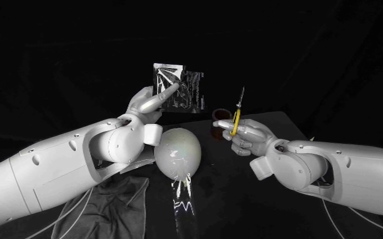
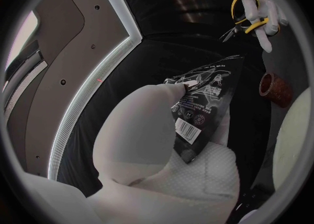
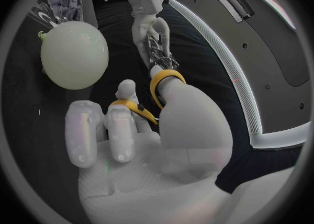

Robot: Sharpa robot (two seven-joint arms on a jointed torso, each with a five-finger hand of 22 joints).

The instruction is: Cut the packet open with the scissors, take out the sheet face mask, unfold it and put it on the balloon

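My left hand (image 1: 150,104) holds a shiny dark packet (image 1: 177,87) upright above the table, pinched at its left side. In the left wrist view the packet (image 2: 204,98) has a barcode label and sits between the fingers of the left hand (image 2: 164,145). My right hand (image 1: 244,135) grips yellow-handled scissors (image 1: 237,115), blades together and pointing up, to the right of the packet and apart from it. The right wrist view has the scissors (image 3: 164,84) looped over fingers of the right hand (image 3: 144,145). A pale balloon (image 1: 180,151) lies on the table between both arms, and the balloon (image 3: 74,55) is bare.
A brown ring-shaped roll (image 1: 218,124) stands on the black table (image 1: 271,118) behind the right hand. A dark grey cloth (image 1: 112,200) lies crumpled under the left arm. A shiny strip (image 1: 185,203) runs from the balloon toward the front edge.
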